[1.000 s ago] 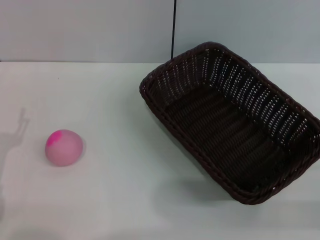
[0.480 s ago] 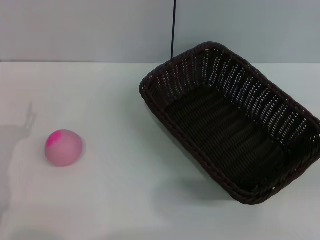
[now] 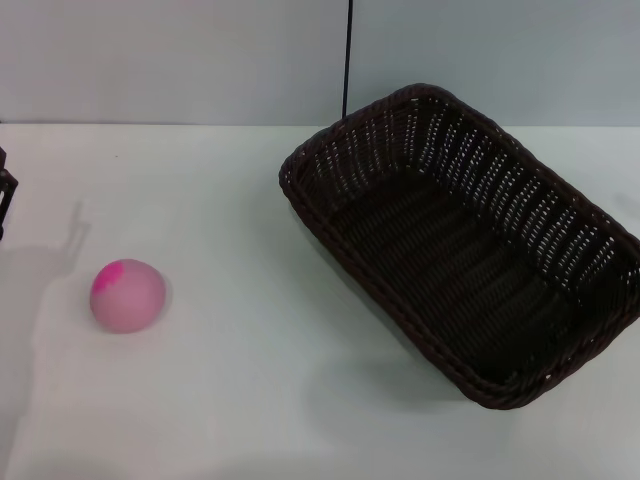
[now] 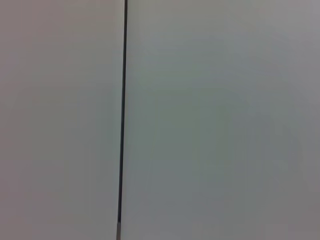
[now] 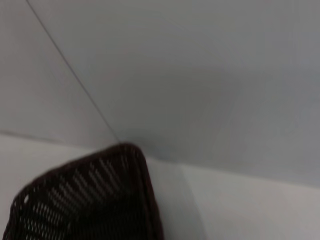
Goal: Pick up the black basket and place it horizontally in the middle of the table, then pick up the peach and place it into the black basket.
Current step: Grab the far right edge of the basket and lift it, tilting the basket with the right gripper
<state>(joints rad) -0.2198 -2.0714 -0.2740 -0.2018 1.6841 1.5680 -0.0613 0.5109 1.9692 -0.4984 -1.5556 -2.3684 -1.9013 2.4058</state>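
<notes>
Basket [image 3: 460, 245] of dark woven wicker, resting upright on the table [image 3: 250, 330] toward its right and far side, its long axis running diagonally from the far middle to the near right edge; it is empty, and nothing grips it. The first step, judged from this layout, is not yet done: the basket needs to be taken by its braided rim, turned so its long side lies crosswise, and set down nearer the centre. A grip on the middle of a long wall would likely keep it level; a grip at a corner may let it swing. The right wrist view shows one rounded corner of the basket [image 5: 100, 200] close below, with the wall behind it; the right gripper itself is not seen.

Peach [image 3: 127, 295], pale pink with a magenta patch, lies on the left of the table, well apart from the basket. A dark part, apparently of the left gripper [image 3: 5, 195], enters at the left edge beyond the peach; whether its claw is spread or pressed together cannot be told.

The tabletop is plain white and matte. Behind it stands a pale grey wall [image 3: 180, 60] with a thin dark vertical seam [image 4: 122, 120].
</notes>
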